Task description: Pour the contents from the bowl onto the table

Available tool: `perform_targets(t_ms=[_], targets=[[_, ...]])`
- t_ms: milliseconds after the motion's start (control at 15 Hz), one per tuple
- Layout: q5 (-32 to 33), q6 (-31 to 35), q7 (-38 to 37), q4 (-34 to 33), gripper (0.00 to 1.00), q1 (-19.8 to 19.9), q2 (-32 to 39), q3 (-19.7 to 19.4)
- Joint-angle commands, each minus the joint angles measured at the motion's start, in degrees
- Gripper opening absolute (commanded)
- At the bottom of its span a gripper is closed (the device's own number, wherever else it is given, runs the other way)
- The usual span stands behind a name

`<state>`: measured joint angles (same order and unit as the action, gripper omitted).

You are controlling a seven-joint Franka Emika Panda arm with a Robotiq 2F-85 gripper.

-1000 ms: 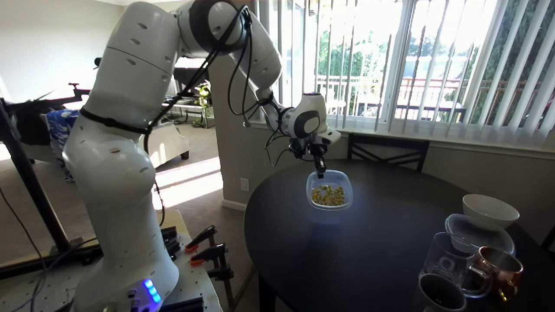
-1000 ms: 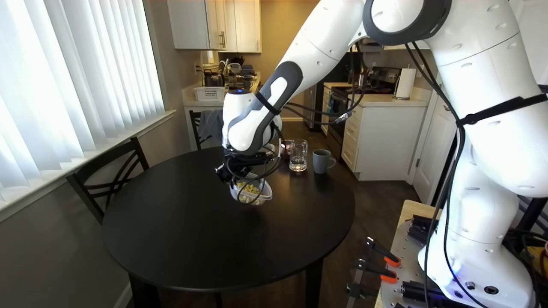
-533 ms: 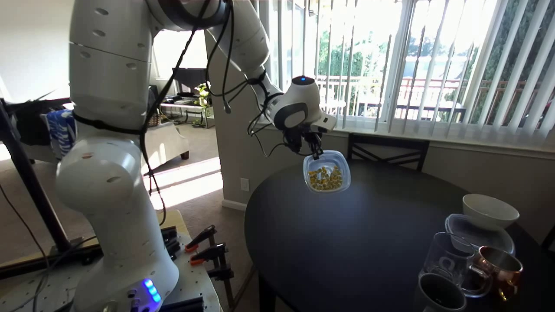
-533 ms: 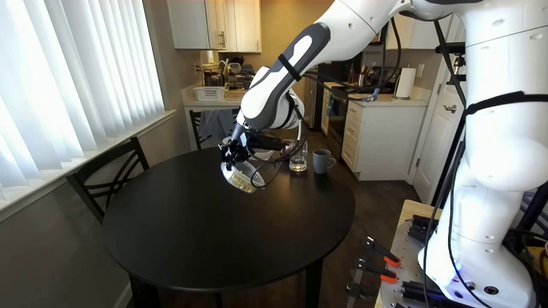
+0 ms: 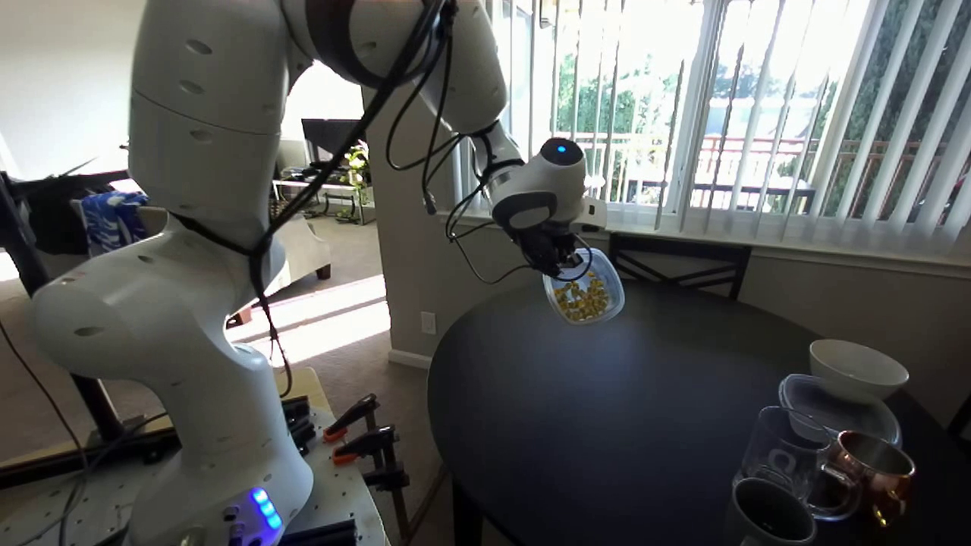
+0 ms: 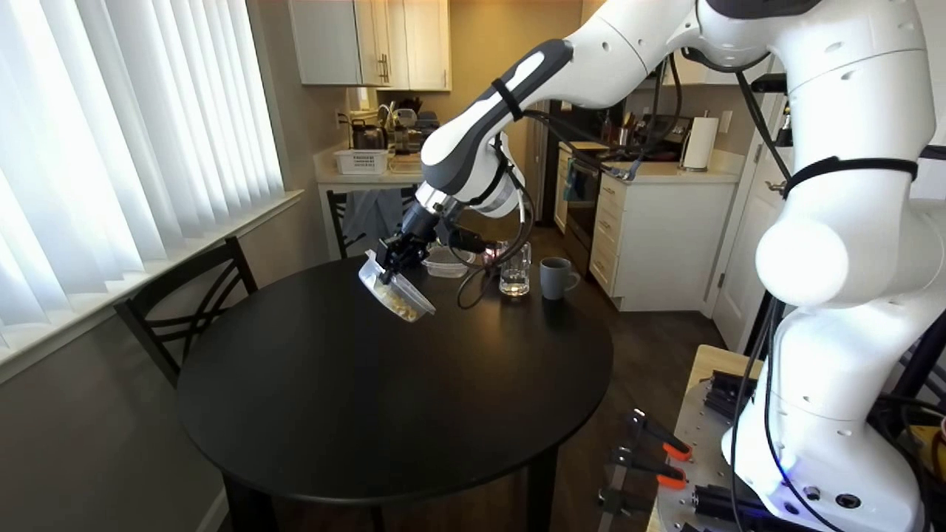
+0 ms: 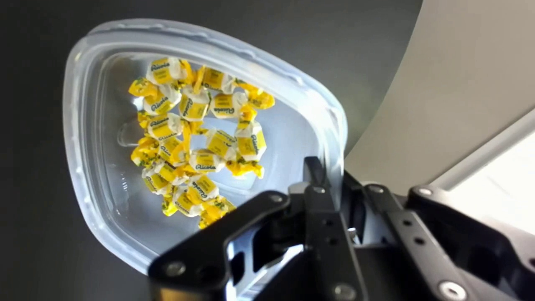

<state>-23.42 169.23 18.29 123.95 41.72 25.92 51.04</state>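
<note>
Yellow Ricola candies [image 7: 205, 161] were held in a clear plastic bowl [image 7: 288, 138], tipped above the black table [image 6: 384, 421]. The bowl's edge was pinched by the gripper [image 7: 332, 177], and part was hidden behind it.

Blown-out daylight, deep blacks

Strong daylight is let in by the window [image 5: 694, 98], which is blown almost white up top in an exterior view. Hard sun is splashed across the carpet [image 5: 334, 318]. The black desk [image 5: 561, 432] is left pretty dim, though a bluish sheen is picked up on it. In the wrist view, glare is caught on the rim of the bowl [image 7: 322, 106], the tool [image 7: 333, 177] is rendered kinda soft up close, and the right edge is partly washed out. Print on the candies [image 7: 220, 143] can be read fine, tbh.
</note>
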Motion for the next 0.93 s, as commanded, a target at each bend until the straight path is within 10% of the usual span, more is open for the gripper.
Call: perform_targets(t_ms=[0, 267, 867], targets=[[-3.0, -5.0, 12.6, -3.8, 0.01, 14.0, 9.1, 12.2], [-1.5, -16.7, 15.3, -7.6, 0.01, 19.5, 15.2, 16.2], [-4.7, -48.1, 16.4, -17.8, 0.01, 15.6, 21.6, 11.5]])
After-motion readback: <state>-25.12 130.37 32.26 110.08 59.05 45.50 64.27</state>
